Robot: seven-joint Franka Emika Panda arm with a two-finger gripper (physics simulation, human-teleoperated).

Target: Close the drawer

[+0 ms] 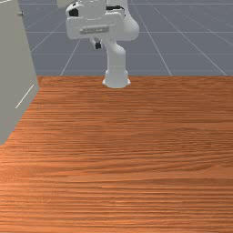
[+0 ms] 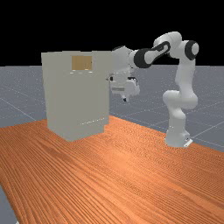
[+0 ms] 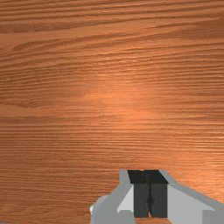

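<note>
The gripper (image 1: 97, 45) hangs high above the table in the front view, left of the arm's base. In the far view the gripper (image 2: 125, 100) is right of the pale grey cabinet (image 2: 76, 100), apart from it and lower than its top part. The gripper (image 3: 150, 200) has its two dark fingers pressed together in the wrist view, nothing between them. High on the cabinet, a pale block that looks like the pulled-out drawer (image 2: 117, 61) sticks out toward the arm, partly hidden by it. A beige corner (image 1: 66, 2) shows at the front view's top edge.
The cabinet's side (image 1: 16, 68) stands along the front view's left, with a small knob (image 1: 21, 13) near its upper edge. A tan patch (image 2: 82, 62) marks the cabinet's upper part. The wooden table (image 1: 136, 154) spreads below the hand.
</note>
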